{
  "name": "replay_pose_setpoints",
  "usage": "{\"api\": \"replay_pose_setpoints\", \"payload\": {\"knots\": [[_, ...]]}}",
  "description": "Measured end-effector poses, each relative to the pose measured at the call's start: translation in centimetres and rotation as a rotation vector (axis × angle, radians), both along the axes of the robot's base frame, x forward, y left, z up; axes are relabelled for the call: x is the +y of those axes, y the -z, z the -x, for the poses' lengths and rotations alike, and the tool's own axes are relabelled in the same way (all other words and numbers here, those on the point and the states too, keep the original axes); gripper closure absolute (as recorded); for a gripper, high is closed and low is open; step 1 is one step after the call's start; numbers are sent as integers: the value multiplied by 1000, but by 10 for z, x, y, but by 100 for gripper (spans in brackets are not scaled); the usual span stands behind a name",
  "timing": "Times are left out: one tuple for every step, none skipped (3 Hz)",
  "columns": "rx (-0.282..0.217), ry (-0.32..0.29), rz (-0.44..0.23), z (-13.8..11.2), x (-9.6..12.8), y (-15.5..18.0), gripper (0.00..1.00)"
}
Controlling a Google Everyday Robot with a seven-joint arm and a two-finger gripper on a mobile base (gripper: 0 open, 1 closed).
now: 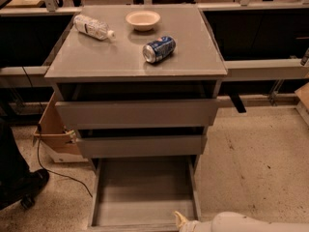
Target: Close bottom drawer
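While the bottom drawer (140, 192) sits pulled way out at the foot of the cabinet (120, 59), the gripper (181, 221) is low at its front right corner, right by the front edge. Touching or not, can't tell. Can't tell if it's clenched or released either, since only a yellowish tip pokes out of the white arm (241, 223). The two drawers above are each out a bit. On top: a bottle (92, 26) lying down, a bowl (143, 19) and a can (159, 49) on its side.
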State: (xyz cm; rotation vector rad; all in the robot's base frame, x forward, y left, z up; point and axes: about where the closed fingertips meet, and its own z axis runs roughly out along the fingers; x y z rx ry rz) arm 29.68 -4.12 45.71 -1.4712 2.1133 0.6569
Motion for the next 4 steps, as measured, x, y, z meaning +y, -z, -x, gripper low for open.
{"api": "replay_pose_setpoints", "payload": {"knots": [[-8,26,-15,2,0,21,0],[-24,45,-37,-4,1,56,0],[-39,36,-62,-10,6,91,0],[-65,18,-90,-19,13,121,0]]}}
